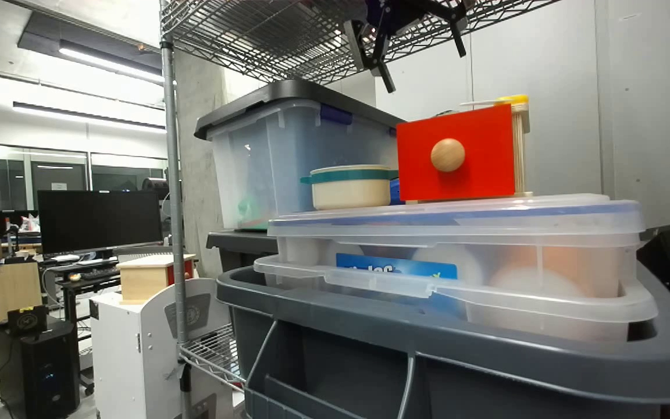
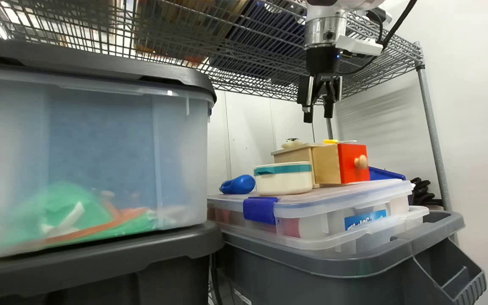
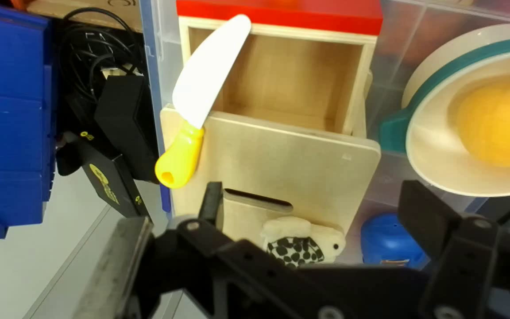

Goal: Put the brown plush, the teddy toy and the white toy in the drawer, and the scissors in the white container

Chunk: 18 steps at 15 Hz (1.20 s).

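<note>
Currently I have the red-fronted drawer [image 1: 480,183] slid out of its pale wooden casing [image 3: 290,164], its round wooden knob [image 1: 447,155] facing outward and its wooden floor visible from the wrist; on top of the casing, near a narrow slot [image 3: 258,200], lies the white plush animal [image 3: 301,241], with a dark eye and a black-spotted patch; also on the casing lies a toy knife [image 3: 198,99], yellow handle on the wood, white blade reaching over one corner of the drawer; I cannot tell whether the tip touches the drawer's rim.

My gripper [image 2: 318,114] hangs above the casing, well apart from it and pointing down; its fingers [image 3: 427,217] are spread wide, and in the wrist view the plush shows below, between them.

Beside the casing, on the same clear plastic bin [image 1: 573,221], stands the cream-white container [image 2: 284,182] with a teal band; something round and yellow [image 3: 503,122] shows inside its rim, too blurred for me to name; near it rests a rounded blue object [image 2: 238,185].

Farther out, the clear bin sits over a dark gray tote [image 1: 370,323]; next to it I see a large translucent bin [image 1: 300,151] with a black lid; a wire shelf [image 2: 248,63] spans overhead; on the casing's other side, black cables [image 3: 100,40] lie near a black box [image 3: 113,181].
</note>
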Motion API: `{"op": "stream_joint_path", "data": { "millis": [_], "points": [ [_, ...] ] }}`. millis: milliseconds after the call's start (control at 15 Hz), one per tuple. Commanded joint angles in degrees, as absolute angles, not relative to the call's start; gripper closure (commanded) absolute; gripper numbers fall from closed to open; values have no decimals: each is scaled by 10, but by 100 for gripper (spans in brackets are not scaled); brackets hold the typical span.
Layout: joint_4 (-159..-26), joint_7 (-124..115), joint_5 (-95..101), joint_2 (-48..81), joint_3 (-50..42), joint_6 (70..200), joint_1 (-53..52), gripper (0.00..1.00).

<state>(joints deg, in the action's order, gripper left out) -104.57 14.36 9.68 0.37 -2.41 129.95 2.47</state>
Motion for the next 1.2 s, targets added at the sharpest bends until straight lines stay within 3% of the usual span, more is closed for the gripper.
{"op": "stream_joint_path", "data": {
  "millis": [0, 533, 1133],
  "points": [
    [-1057, 173, 92, 8, -23, 1355, 24, 0],
    [-1091, 233, 78, 26, -22, 1472, 27, 0],
    [-1090, 254, 74, 63, -18, 1508, 32, 0]
  ]
}}
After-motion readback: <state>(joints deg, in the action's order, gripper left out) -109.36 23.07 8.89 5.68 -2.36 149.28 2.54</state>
